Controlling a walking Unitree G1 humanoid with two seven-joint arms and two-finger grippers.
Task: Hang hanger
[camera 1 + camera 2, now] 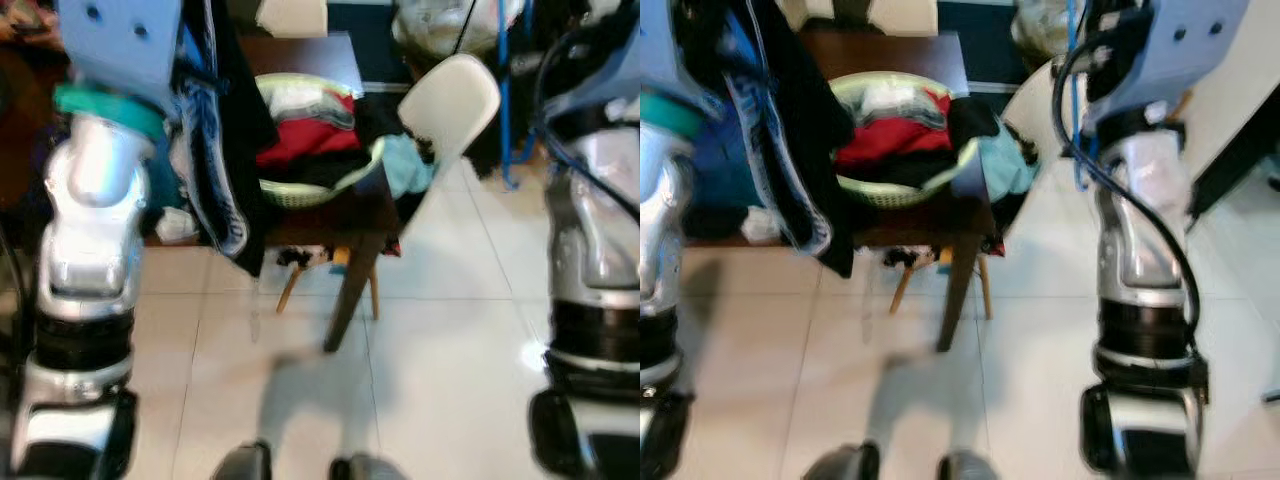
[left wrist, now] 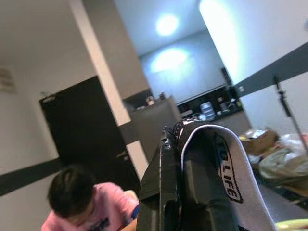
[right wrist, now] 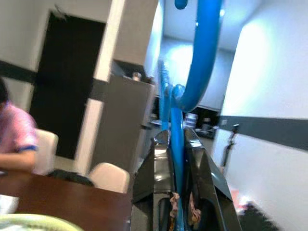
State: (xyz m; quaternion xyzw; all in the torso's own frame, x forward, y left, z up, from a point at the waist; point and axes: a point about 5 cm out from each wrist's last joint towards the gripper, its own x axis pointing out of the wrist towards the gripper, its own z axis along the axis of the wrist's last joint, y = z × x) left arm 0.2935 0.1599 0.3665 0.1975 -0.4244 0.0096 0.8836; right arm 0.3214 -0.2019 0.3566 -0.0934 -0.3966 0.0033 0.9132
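**Blue hanger clamped in the right end effector, garment in the left**

The right end effector [image 3: 177, 192] is closed on the stem of a blue hanger [image 3: 195, 62], whose hook curves up just beyond the fingertips; its long axis runs along the fingers. The left end effector [image 2: 185, 192] is clamped on a dark garment [image 1: 225, 130] with a white printed waistband [image 2: 226, 163]; the cloth hangs down beside the left arm, over the near edge of a dark wooden table [image 1: 940, 235]. On the table sits a pale green laundry basket [image 1: 330, 185] holding red and white clothes. A white chair [image 1: 450, 100] stands just beside it. A person in a pink shirt [image 2: 86, 207] sits at the table.
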